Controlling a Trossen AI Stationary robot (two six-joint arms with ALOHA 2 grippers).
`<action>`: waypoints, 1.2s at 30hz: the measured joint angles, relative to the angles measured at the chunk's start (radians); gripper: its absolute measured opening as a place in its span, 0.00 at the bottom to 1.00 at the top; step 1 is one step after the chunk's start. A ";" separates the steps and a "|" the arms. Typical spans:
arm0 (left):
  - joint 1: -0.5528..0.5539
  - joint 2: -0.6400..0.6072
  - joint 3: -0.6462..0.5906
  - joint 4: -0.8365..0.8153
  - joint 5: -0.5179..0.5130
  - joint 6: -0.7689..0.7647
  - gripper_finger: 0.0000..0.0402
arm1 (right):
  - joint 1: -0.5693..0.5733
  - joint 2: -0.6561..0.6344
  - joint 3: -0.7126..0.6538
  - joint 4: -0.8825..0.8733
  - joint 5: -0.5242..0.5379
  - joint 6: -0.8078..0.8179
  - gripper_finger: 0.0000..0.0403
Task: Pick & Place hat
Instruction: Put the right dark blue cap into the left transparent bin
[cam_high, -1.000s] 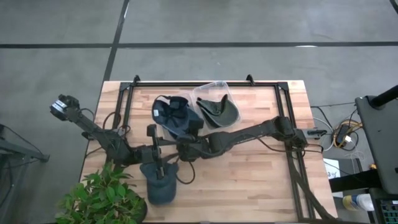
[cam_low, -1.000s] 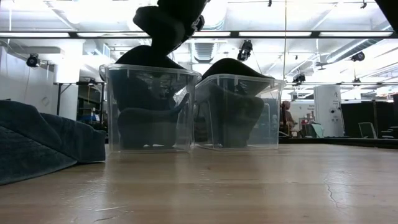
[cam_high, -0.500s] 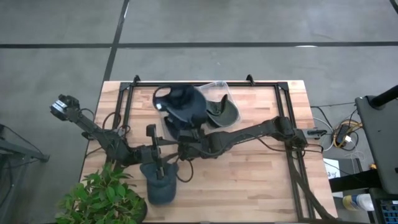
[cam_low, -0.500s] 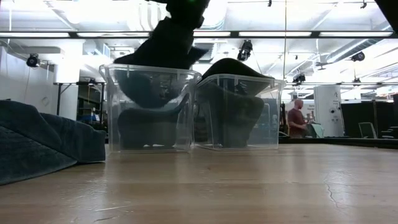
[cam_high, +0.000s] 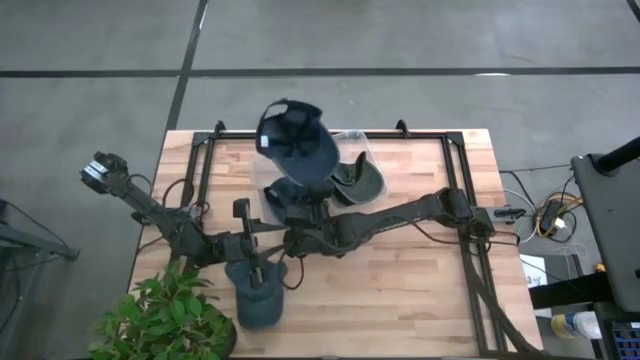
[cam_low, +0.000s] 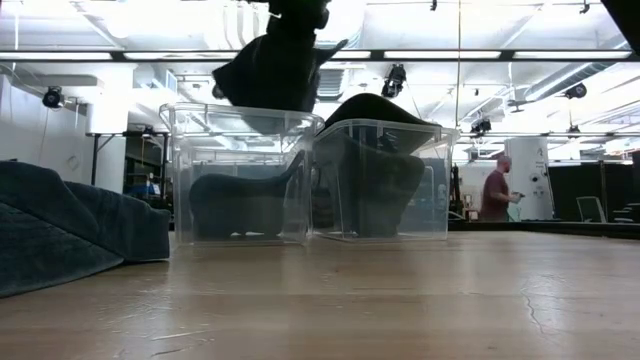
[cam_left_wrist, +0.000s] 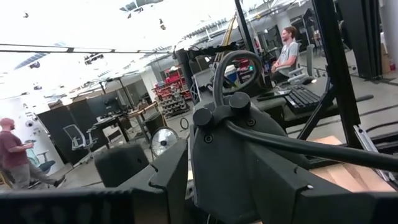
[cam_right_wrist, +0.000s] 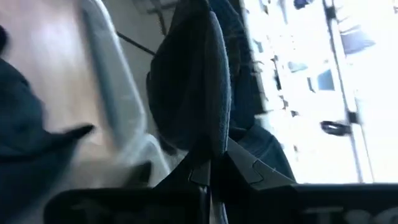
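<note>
The right end effector (cam_right_wrist: 210, 169) was clenched on a dark blue cap (cam_high: 297, 143), its two fingers pinching a fold of the cloth between them. From where I stood the cap (cam_low: 275, 70) hung in the air above the left of two clear bins (cam_low: 240, 175), clear of its rim. Seen from overhead, the cap sat over the worktop's (cam_high: 420, 290) far edge, just past the bins. The left bin held another dark hat (cam_low: 240, 198) lying on its bottom. The right bin (cam_low: 385, 180), touching the left one, was filled with an olive hat (cam_high: 358, 180) that rose above its rim.

The right arm (cam_high: 400, 215) stretched across the middle of the worktop towards the bins. The left end effector (cam_high: 245, 218) waited high near the front left of the worktop; I could not tell whether its fingers were parted. Just in front of it lay a third cap (cam_high: 255, 295), near a potted plant (cam_high: 165, 320) at the worktop's corner. A person (cam_low: 497, 190) stood far back in the room.
</note>
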 joint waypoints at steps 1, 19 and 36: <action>0.000 0.000 0.000 0.003 0.001 0.000 0.38 | 0.003 0.000 0.000 0.014 -0.024 0.003 0.02; -0.003 -0.008 -0.016 -0.038 -0.002 0.008 0.38 | 0.014 0.088 -0.004 0.005 -0.438 0.151 0.02; 0.000 -0.008 -0.014 -0.044 -0.006 0.004 0.38 | 0.015 0.052 0.016 -0.190 -0.679 0.528 0.35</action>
